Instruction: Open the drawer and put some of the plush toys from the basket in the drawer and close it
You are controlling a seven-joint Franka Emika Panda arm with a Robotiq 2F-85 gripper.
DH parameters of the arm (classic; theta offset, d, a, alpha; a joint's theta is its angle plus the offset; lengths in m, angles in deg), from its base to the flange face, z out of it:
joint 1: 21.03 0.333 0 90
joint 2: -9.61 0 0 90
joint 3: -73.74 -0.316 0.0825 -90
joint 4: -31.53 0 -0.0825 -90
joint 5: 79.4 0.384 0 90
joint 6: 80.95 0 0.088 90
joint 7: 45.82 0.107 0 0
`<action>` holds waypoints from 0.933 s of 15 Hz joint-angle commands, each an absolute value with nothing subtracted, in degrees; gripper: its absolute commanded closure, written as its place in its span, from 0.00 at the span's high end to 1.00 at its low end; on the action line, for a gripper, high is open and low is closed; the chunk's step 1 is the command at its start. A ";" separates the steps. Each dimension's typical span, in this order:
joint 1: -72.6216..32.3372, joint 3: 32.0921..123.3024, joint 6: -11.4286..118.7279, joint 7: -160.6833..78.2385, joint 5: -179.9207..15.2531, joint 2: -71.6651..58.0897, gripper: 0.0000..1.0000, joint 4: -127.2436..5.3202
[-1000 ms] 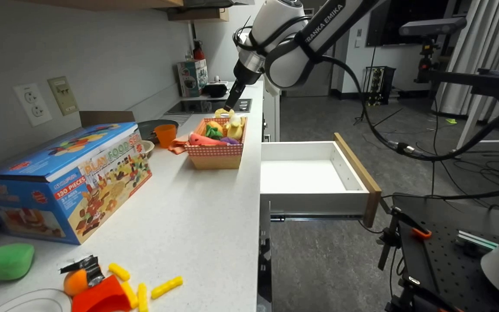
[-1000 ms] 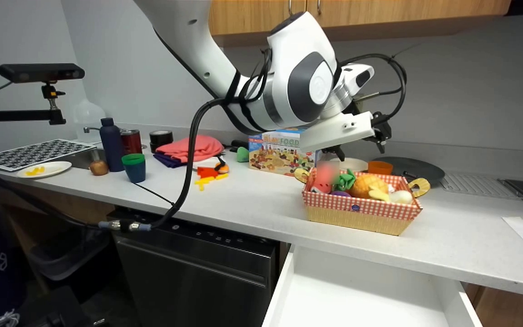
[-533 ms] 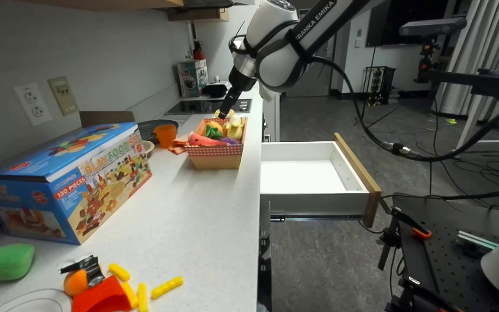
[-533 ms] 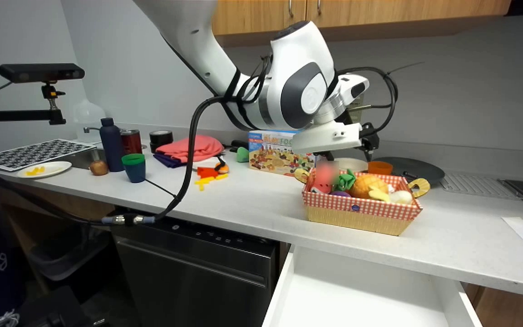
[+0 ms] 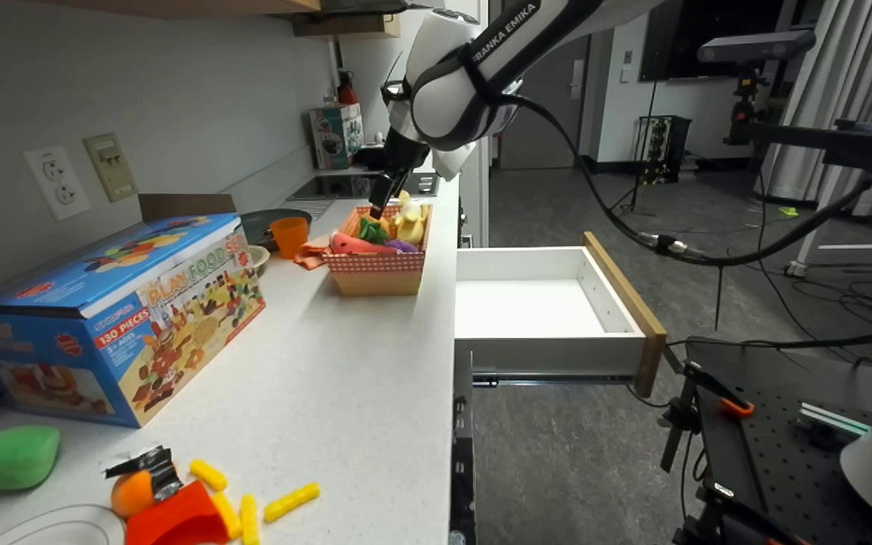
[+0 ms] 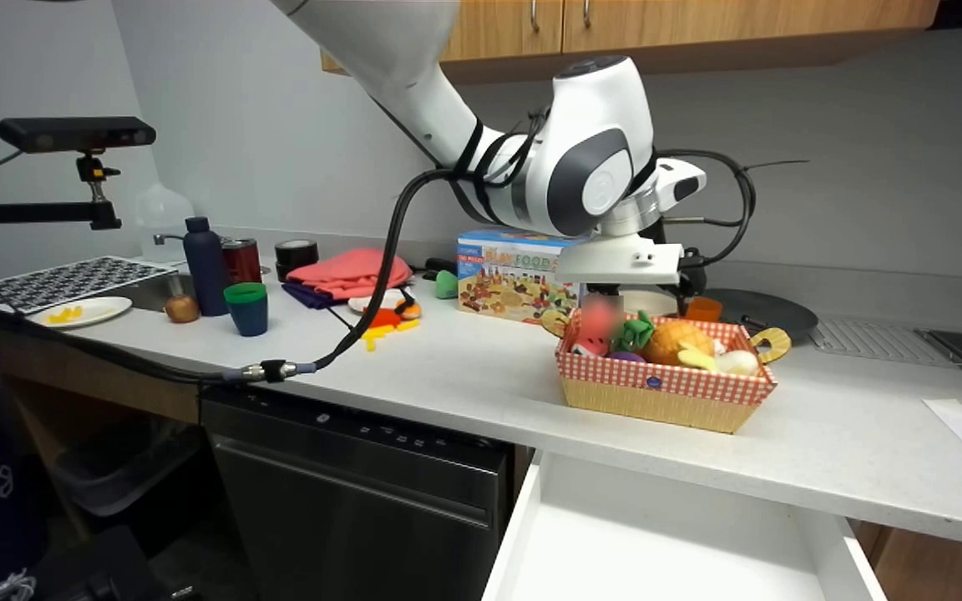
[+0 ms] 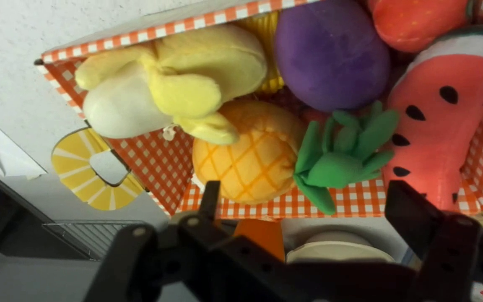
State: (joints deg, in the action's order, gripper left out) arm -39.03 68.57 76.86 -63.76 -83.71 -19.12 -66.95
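The basket (image 6: 656,406) has red checkered trim and stands on the counter in both exterior views (image 5: 375,284). In the wrist view it holds plush toys: a pineapple (image 7: 245,157) with green leaves, a peeled banana (image 7: 208,63), a purple toy (image 7: 329,54), a watermelon slice (image 7: 434,121) and a strawberry (image 7: 417,19). My gripper (image 7: 304,186) is open and empty above the basket's wall-side rim. Its fingers span the pineapple's lower edge and the watermelon. It also shows over the basket in both exterior views (image 5: 377,210) (image 6: 646,302). The white drawer (image 5: 534,303) is pulled out and empty (image 6: 681,542).
An orange cup (image 5: 289,236), a pale bowl (image 7: 338,247) and a dark pan (image 6: 769,317) stand behind the basket near the wall. The blue toy box (image 5: 110,325) is on the counter. Loose yellow sticks (image 5: 292,502) lie farther along. A cabinet (image 6: 698,33) hangs above.
The arm has come down and in over the basket, toward the wall, with the gripper staying open. The basket, toys and drawer have not moved.
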 commanded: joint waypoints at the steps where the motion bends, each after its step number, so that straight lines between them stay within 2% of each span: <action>1: -39.92 67.38 71.14 -68.40 -78.34 -24.69 1.00 -58.91; 5: -38.47 68.81 67.89 -68.13 -78.07 -29.78 1.00 -53.26; 11: -36.05 73.39 73.77 -65.01 -81.54 -33.73 1.00 -47.53; 14: -35.66 73.61 72.76 -65.29 -81.56 -34.97 1.00 -45.09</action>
